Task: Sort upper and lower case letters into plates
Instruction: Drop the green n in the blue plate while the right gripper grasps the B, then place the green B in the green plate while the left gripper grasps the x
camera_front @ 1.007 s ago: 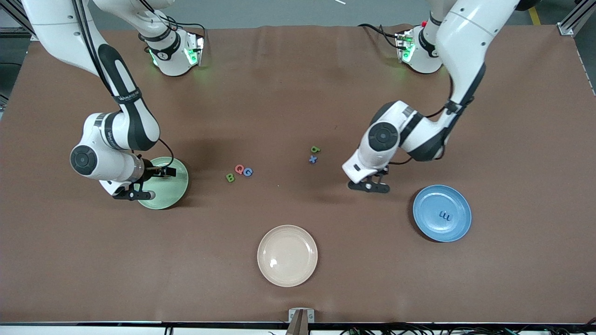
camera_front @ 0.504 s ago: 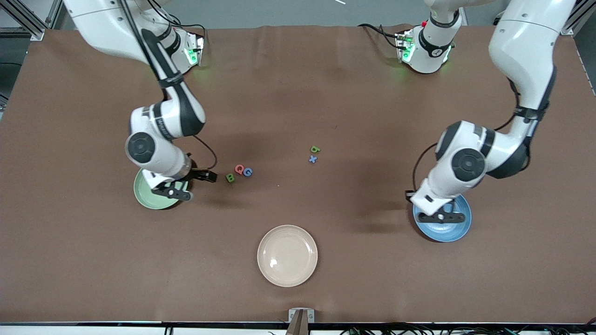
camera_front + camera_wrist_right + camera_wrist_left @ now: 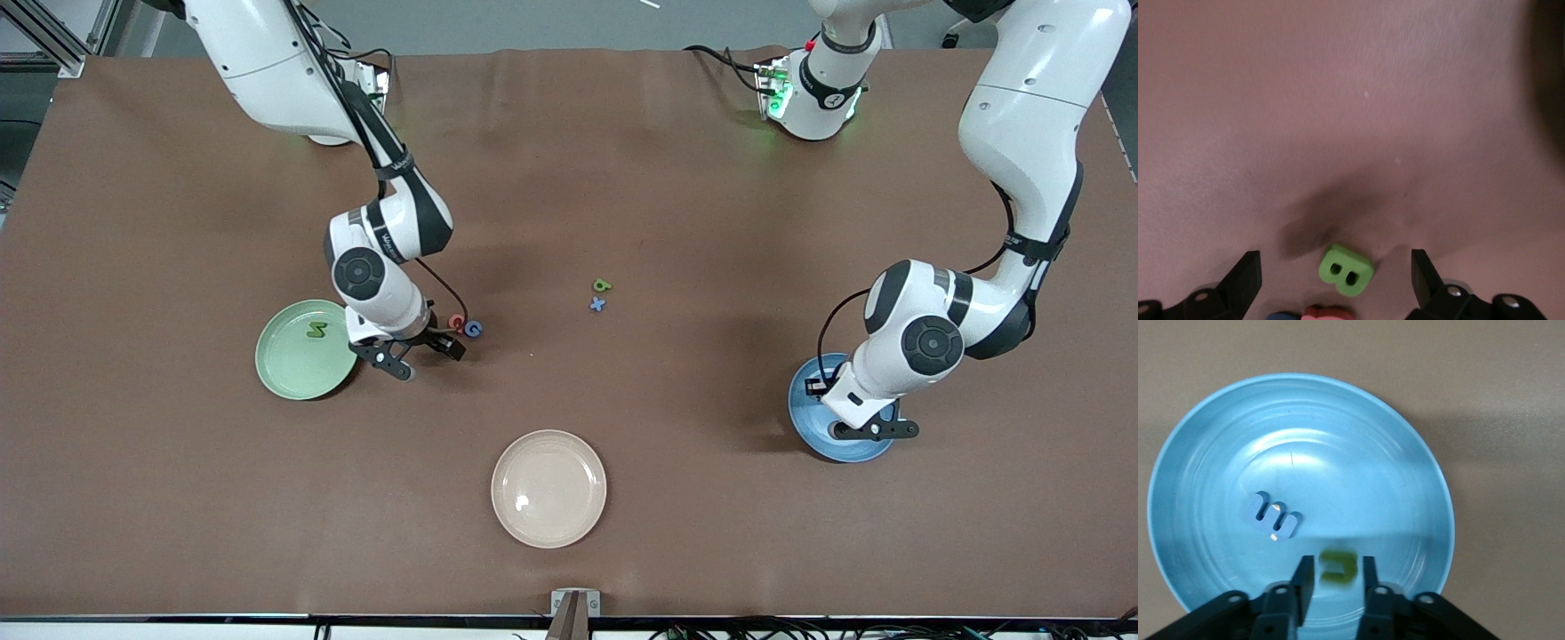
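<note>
My left gripper (image 3: 1336, 561) hangs over the blue plate (image 3: 805, 400), open by a narrow gap. A small green letter (image 3: 1338, 567) shows blurred between its fingers, with a sliver of space on each side. A blue m (image 3: 1271, 518) lies in that plate (image 3: 1205, 453). My right gripper (image 3: 1335, 259) stands wide open over the green B (image 3: 1346, 270), beside the red Q (image 3: 457, 322) and blue G (image 3: 474, 329). In the front view the B is hidden under that gripper (image 3: 425, 354). A green N (image 3: 316, 330) lies in the pale green plate (image 3: 284, 373).
A small green letter (image 3: 602, 285) and a blue x (image 3: 597, 304) lie together mid-table. A cream-beige plate (image 3: 548, 488) sits nearer the front camera, holding nothing.
The right arm swung from the green plate to over the B, and the N now shows in that plate. The left arm moved from mid-table to the blue plate, and its jaws have parted.
</note>
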You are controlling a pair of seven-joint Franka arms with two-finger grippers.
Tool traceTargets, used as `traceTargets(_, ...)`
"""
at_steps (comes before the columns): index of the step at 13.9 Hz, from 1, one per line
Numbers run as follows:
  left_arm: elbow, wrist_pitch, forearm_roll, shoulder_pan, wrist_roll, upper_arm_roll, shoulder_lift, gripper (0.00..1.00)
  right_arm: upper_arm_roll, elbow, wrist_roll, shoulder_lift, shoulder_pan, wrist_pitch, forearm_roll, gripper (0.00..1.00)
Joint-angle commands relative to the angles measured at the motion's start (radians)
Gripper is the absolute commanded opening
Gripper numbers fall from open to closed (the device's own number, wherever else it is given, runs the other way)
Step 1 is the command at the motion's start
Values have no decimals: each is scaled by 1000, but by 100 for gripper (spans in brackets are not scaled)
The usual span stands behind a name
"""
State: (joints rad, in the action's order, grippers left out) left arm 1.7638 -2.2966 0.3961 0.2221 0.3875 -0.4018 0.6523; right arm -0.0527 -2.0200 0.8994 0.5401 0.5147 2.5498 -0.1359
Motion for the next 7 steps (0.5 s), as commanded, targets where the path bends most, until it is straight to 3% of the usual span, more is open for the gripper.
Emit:
traceTargets(1, -12, 8, 20, 5, 4, -11, -10, 100, -10, -16, 49, -8, 16, 9, -1, 91)
traceTargets(5, -1, 19, 4, -32, 39, -41, -52, 100, -10, -19, 65, -8, 21, 9, -1, 78)
traceTargets(7, 0, 54, 4, -44, 175, -119, -57, 100, -12, -28, 65, -8, 21, 9, 8, 74)
